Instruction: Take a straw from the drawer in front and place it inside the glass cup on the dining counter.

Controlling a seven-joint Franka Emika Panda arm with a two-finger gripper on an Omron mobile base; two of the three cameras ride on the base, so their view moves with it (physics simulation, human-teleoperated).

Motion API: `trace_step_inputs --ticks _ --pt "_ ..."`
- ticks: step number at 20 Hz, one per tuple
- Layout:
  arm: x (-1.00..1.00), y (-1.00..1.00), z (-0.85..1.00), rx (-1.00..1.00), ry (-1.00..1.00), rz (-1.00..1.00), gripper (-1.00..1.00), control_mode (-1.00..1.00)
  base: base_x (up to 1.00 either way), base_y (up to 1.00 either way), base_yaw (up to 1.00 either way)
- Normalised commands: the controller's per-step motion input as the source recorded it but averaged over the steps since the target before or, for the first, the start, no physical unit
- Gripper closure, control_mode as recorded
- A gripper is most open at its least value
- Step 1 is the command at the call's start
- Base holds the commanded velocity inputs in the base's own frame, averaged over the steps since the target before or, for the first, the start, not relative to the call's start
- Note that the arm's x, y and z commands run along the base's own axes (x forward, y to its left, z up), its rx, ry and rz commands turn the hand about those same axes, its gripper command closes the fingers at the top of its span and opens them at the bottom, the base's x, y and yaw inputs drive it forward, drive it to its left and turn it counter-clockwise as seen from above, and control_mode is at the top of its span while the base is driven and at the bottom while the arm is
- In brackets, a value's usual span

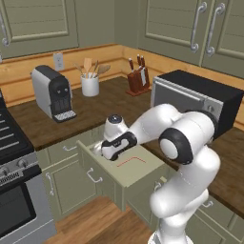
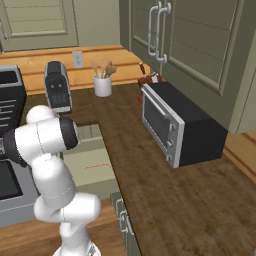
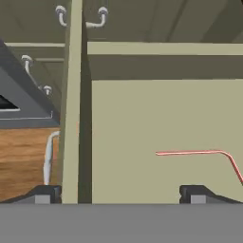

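The drawer (image 1: 139, 174) stands pulled out from under the worktop, pale beige inside. A thin red straw (image 1: 131, 161) with a bent end lies flat on its floor, also seen as the straw (image 2: 97, 165) in the right base view. My gripper (image 1: 101, 151) hangs over the drawer's handle end, pointing down and open with nothing in it. In the hand view the gripper (image 3: 119, 193) has wide-apart fingertips (image 3: 193, 192). The straw (image 3: 199, 153) lies just above the right tip, and the drawer's front wall (image 3: 73, 118) runs between the tips. The glass cup and dining counter are out of view.
On the dark wood worktop stand a coffee machine (image 1: 52, 93), a white crock of wooden spoons (image 1: 89, 85), a knife block (image 1: 138, 78) and a black toaster oven (image 1: 195, 97). A stove (image 1: 14, 157) is at the left. Green cupboard doors (image 1: 71, 183) sit beside the drawer.
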Motion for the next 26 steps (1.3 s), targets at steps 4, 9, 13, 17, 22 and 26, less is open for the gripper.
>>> trace_step_inputs --ticks 4,9,13,17,22,26 --pt "0.7 -0.12 -0.3 0.15 0.24 0.1 -1.0 -1.0 0.0 0.0 0.0" --pt "0.62 0.0 -0.46 0.07 0.27 0.09 -1.0 -1.0 0.0 0.0 0.0" --pt "0.61 0.0 -0.65 0.02 0.27 0.09 -1.0 -1.0 0.0 0.0 0.0" --pt "0.29 0.07 -0.61 0.0 0.19 0.09 -1.0 -1.0 0.0 0.0 0.0" --pt "0.01 0.35 -0.49 0.0 0.12 0.08 -1.0 -1.0 0.0 0.0 0.0" --pt "-0.01 0.58 -0.36 0.0 0.1 0.07 -1.0 -1.0 0.0 0.0 0.0"
